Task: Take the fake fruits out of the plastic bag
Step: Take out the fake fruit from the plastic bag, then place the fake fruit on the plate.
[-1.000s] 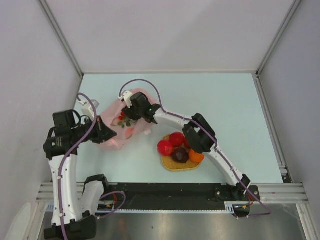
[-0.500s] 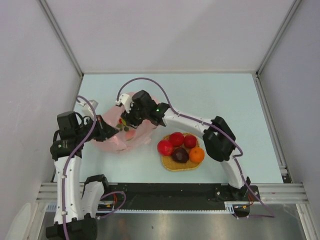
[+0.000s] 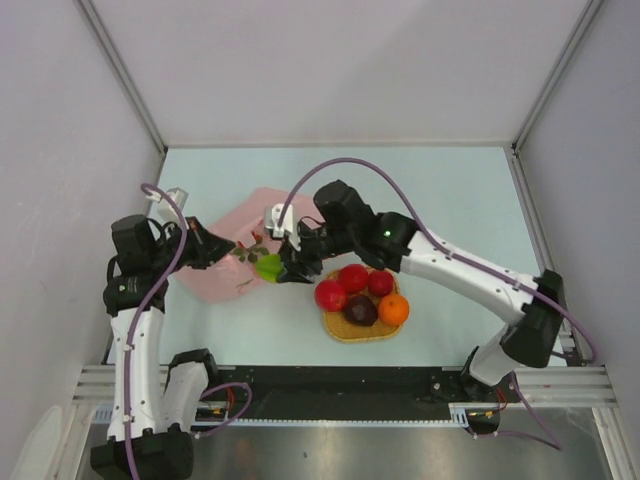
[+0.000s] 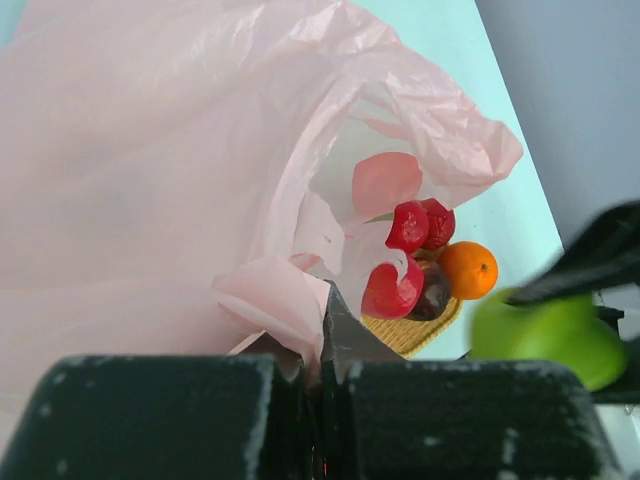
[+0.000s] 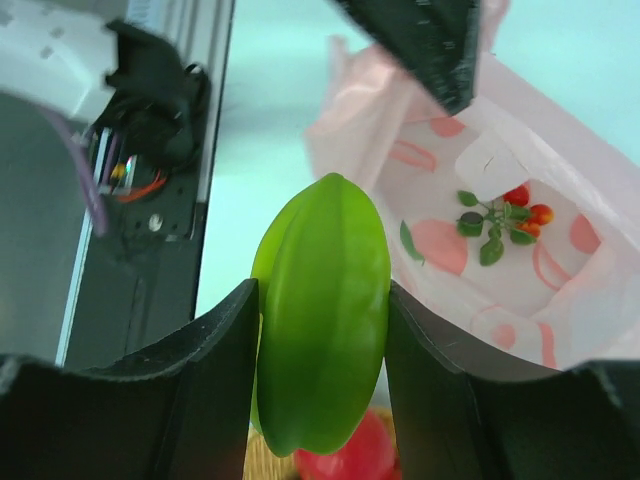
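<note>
The pink plastic bag lies at the left of the table, its mouth facing right. My left gripper is shut on a fold of the bag's rim and holds it up. Just outside the mouth, my right gripper is shut on the green elongated fruit, held clear above the table. Three red fruits, a dark purple one and an orange one rest on the woven mat. A small sprig with leaves and red berries lies inside the bag.
The mat with its fruits sits right of the bag, close under my right arm's forearm. Grey walls close the table on three sides. The black rail with the arm bases runs along the near edge.
My right gripper has drawn back out of the bag toward the mat with the green fruit between its fingers. The left gripper has kept its hold on the bag, shifting slightly.
</note>
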Controlling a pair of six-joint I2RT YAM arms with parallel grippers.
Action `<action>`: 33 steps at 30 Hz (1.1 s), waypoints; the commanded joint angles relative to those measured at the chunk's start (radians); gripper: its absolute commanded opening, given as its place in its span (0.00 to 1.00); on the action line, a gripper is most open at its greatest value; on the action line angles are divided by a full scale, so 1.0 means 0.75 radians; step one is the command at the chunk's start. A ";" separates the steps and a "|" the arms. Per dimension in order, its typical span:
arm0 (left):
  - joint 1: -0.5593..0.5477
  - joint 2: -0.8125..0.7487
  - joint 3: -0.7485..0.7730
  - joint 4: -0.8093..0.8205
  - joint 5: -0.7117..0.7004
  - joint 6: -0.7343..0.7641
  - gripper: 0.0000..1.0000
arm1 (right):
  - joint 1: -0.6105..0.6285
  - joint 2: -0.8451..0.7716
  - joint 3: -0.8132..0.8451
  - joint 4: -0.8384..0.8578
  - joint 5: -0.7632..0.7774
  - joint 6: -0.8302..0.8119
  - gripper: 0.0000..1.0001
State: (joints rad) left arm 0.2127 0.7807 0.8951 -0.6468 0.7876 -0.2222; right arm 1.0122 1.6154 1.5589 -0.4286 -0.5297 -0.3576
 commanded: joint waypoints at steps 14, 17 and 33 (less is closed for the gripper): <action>0.011 -0.033 -0.060 0.081 -0.038 -0.051 0.00 | -0.106 -0.618 -0.667 -0.306 0.105 -0.532 0.42; 0.011 -0.035 -0.075 0.093 -0.038 -0.060 0.00 | -0.104 -0.638 -0.775 -0.217 0.154 -0.464 0.40; 0.013 -0.125 -0.173 0.085 -0.050 -0.072 0.00 | 0.055 -0.710 -1.068 0.148 0.338 -0.010 0.42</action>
State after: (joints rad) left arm 0.2127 0.7120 0.7883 -0.6071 0.7582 -0.2562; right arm 1.0336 1.1095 0.7696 -0.4000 -0.3252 -0.4309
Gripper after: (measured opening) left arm 0.005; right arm 0.522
